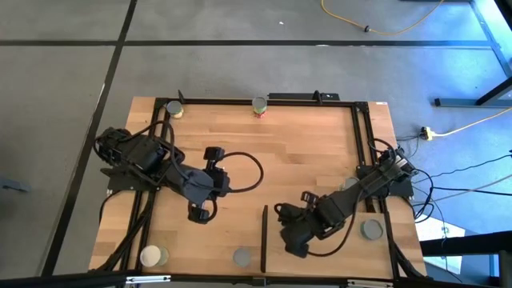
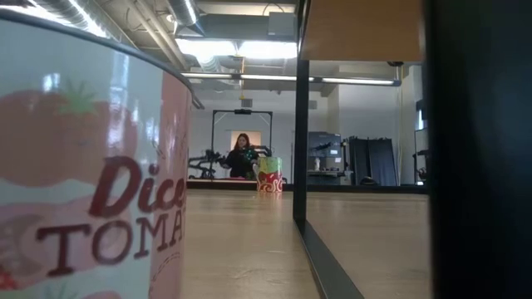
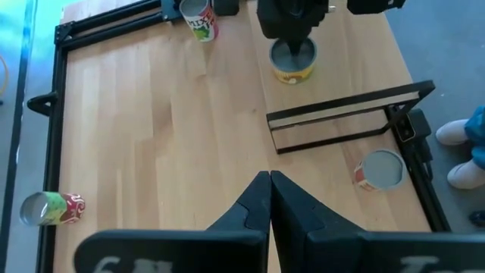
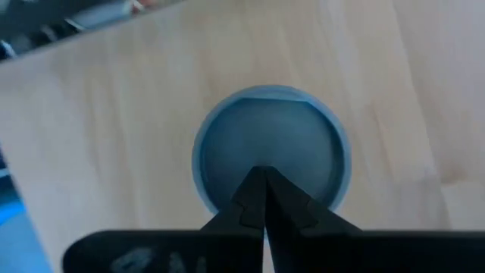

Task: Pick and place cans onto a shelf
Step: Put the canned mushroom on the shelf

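Observation:
My right gripper (image 1: 294,240) is shut and stands over a yellow-sided can (image 3: 292,62), right above its grey top (image 4: 269,152). The can stands upright just right of the shelf's black strip (image 1: 264,238). My left gripper (image 1: 200,214) is shut and empty over the bare tabletop left of the strip; its fingers show in the left wrist view (image 3: 269,193). The shelf (image 3: 341,114) shows there as light wood between black bars. Other cans stand at the far edge (image 1: 173,108) (image 1: 259,106), at the near edge (image 1: 150,256) (image 1: 242,258) and at the right (image 1: 371,230). My right gripper's shut fingertips (image 4: 261,186) point down over the middle of the can's grey top (image 4: 227,144). I cannot tell whether they touch it. The can stands upright on the wood.
A tomato can (image 2: 83,166) fills the low view's near left. The shelf's black upright (image 2: 301,141) stands mid-table. Black frame rails (image 1: 264,99) edge the tabletop. Cables trail off the right side (image 1: 416,172). A person (image 2: 243,154) shows far behind the table.

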`<state>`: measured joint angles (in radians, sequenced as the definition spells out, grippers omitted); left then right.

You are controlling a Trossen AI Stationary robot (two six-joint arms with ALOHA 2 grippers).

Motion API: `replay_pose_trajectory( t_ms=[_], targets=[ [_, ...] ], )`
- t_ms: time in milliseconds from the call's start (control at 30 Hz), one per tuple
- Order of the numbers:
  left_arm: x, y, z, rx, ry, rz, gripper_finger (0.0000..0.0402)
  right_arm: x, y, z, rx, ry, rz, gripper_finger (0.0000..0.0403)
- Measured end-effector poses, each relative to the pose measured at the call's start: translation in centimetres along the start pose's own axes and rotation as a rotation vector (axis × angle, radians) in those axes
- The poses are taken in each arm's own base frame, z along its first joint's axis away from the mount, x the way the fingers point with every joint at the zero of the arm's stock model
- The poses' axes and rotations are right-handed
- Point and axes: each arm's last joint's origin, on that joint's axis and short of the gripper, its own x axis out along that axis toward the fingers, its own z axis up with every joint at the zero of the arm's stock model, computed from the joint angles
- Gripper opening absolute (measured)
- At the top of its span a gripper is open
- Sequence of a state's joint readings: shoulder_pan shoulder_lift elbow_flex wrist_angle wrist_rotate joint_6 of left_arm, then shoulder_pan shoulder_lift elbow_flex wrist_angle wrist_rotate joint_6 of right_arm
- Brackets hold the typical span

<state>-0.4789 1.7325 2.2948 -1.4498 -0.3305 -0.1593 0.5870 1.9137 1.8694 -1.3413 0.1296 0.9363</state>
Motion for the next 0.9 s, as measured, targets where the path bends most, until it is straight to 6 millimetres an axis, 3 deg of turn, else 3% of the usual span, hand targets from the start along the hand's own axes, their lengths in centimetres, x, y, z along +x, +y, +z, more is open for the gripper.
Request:
replay_pose_trajectory(
  t_ms=[433, 667, 900],
  targets=[
    [-0.1, -0.4, -0.2, 0.000, 0.016, -0.007, 0.0000, -0.2, 0.0, -1.0, -0.012, 0.076, -0.024, 0.0003],
    [-0.2, -0.6, -0.3, 0.005, 0.015, -0.011, 0.0000, -0.6, -0.8, -2.8, 0.044, 0.213, -0.132, 0.0003],
    [-0.2, -0.5, -0.3, 0.006, 0.020, -0.009, 0.0000, -1.0, 0.0, -4.1, 0.036, 0.253, -0.099, 0.0003]
  ],
)
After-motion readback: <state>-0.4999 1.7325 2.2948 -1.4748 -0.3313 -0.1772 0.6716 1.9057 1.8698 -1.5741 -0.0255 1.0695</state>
